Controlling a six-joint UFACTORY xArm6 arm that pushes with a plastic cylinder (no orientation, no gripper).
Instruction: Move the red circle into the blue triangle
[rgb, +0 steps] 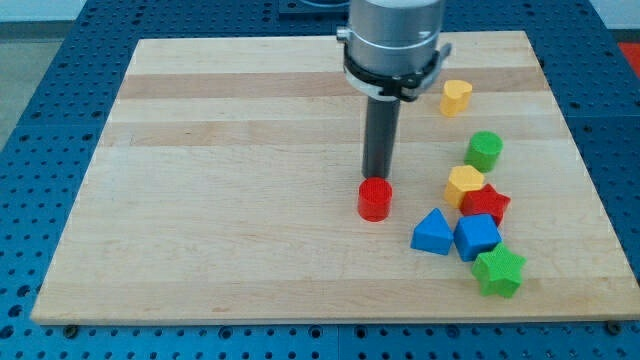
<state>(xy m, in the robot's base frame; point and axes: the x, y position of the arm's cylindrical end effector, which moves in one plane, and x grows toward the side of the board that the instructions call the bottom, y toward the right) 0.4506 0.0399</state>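
The red circle (375, 199) stands on the wooden board just below centre. The blue triangle (432, 233) lies to its lower right, a short gap away. My tip (377, 177) is right behind the red circle, at its top edge in the view, touching or nearly touching it. The rod rises straight up from there to the arm's grey body at the view's top.
A blue cube (476, 237) touches the blue triangle's right side. A red star (486, 204), a yellow block (464, 184), a green star (499, 271), a green cylinder (485, 150) and a yellow block (456, 97) stand at the view's right. The board (220, 180) ends near them.
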